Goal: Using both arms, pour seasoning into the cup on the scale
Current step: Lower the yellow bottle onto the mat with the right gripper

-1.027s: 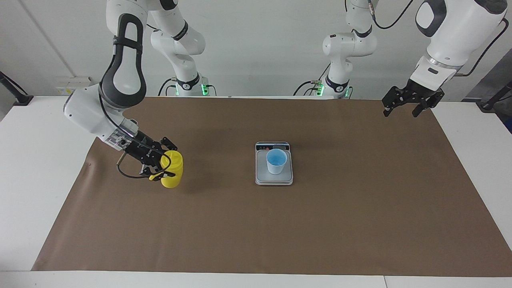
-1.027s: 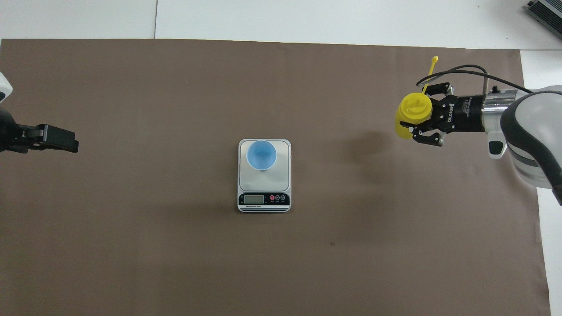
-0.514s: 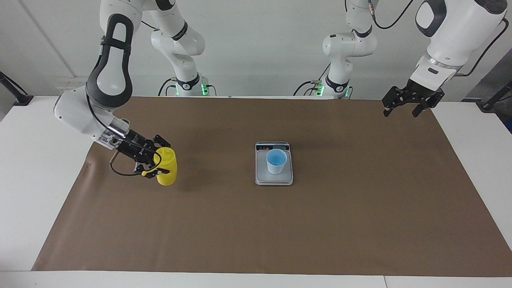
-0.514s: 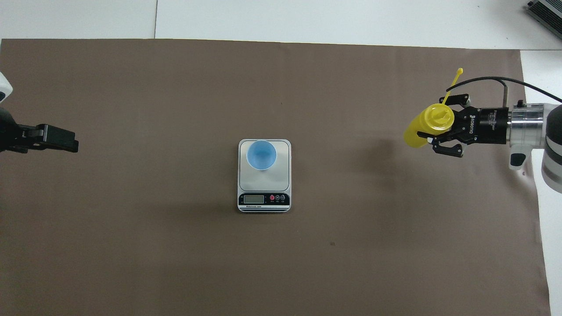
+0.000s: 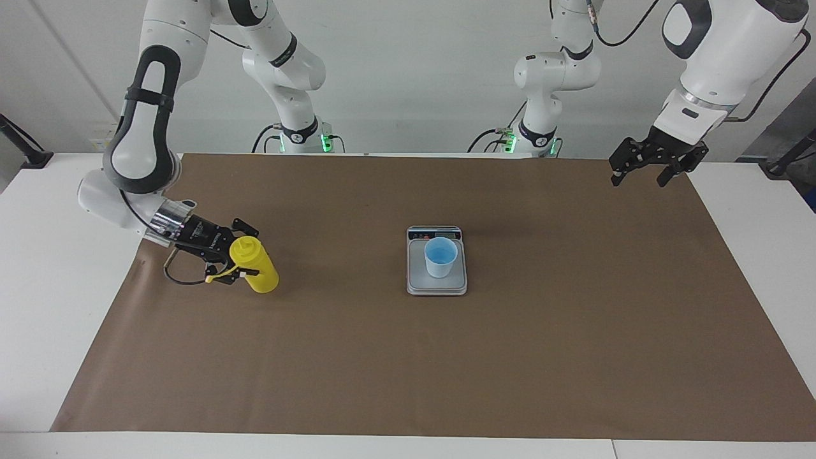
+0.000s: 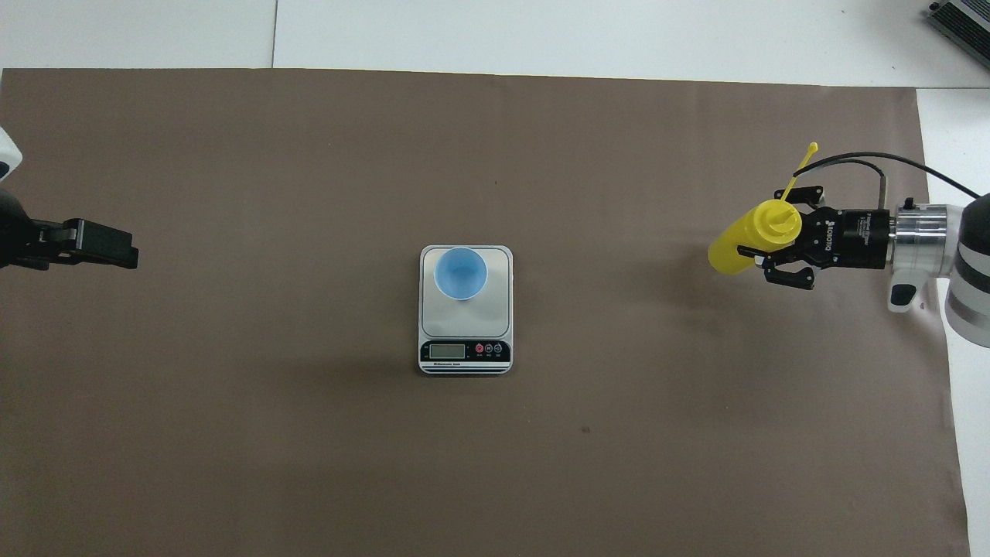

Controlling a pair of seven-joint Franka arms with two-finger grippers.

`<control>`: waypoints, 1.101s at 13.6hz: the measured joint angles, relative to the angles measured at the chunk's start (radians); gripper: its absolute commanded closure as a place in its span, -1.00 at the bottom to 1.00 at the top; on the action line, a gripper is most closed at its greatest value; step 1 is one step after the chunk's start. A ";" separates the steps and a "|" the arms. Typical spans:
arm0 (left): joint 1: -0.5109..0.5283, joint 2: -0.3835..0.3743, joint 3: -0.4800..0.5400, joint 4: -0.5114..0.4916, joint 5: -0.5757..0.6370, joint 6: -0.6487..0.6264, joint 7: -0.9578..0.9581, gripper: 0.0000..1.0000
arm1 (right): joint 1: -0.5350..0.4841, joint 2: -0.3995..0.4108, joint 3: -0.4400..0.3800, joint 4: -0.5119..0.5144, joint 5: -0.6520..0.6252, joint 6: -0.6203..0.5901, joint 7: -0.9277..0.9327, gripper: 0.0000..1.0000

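Note:
The seasoning, a yellow squeeze bottle [image 5: 262, 275] [image 6: 728, 251], is over the mat toward the right arm's end of the table. It is tilted, with its nozzle end leaning toward that end. My right gripper [image 5: 244, 252] [image 6: 776, 234] is shut on the bottle just below the nozzle. The tethered cap on its strap [image 6: 801, 162] sticks out beside the gripper. I cannot tell whether the bottle's base touches the mat. The light blue cup [image 5: 440, 257] [image 6: 460, 272] stands upright on the scale [image 5: 437, 288] [image 6: 495, 309] at mid-table. My left gripper [image 5: 639, 177] [image 6: 104, 249] waits open, raised over the left arm's end of the mat.
A brown mat [image 5: 408, 370] covers most of the white table [image 5: 57, 268]. The scale's display end [image 6: 464, 352] is the end nearer the robots. A grey device [image 6: 963, 19] lies at a table corner farther from the robots, toward the right arm's end.
My right arm has drawn back toward its own end of the table and come down, taking the yellow bottle with it; the bottle is lower and more tilted. The left arm has not moved.

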 measured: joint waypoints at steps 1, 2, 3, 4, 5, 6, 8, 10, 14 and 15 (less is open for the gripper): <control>0.000 0.000 0.000 0.000 0.000 0.000 0.000 -1.00 | -0.005 0.013 0.000 0.000 0.001 0.000 -0.012 1.00; 0.000 0.000 0.000 0.000 0.000 0.000 0.000 -1.00 | -0.009 0.022 0.000 0.000 0.001 0.000 -0.022 1.00; 0.000 0.000 0.000 0.000 0.000 0.000 0.000 -1.00 | -0.011 0.026 0.000 0.000 0.001 0.003 -0.028 1.00; 0.000 0.000 0.000 0.000 0.000 0.000 0.000 -1.00 | -0.013 0.027 0.000 -0.002 0.001 0.009 -0.035 1.00; 0.000 0.000 0.000 0.000 0.000 0.000 0.000 -1.00 | -0.013 0.027 0.000 -0.007 0.001 0.016 -0.052 0.53; 0.000 0.000 0.000 0.000 0.000 0.000 0.000 -1.00 | -0.013 0.027 0.000 -0.013 0.002 0.021 -0.073 0.49; 0.000 0.000 0.000 0.000 0.000 0.000 0.000 -1.00 | -0.013 0.027 0.000 -0.029 0.002 0.042 -0.096 0.00; 0.000 0.000 0.000 0.000 0.000 0.000 0.000 -1.00 | -0.013 0.025 0.001 -0.040 0.003 0.071 -0.100 -0.55; 0.000 0.000 0.000 0.000 0.000 0.000 0.000 -1.00 | -0.010 0.010 0.003 -0.043 0.003 0.092 -0.101 -1.00; 0.000 0.000 0.000 0.000 0.000 0.000 0.000 -1.00 | -0.006 0.000 0.003 -0.043 0.002 0.092 -0.101 -1.00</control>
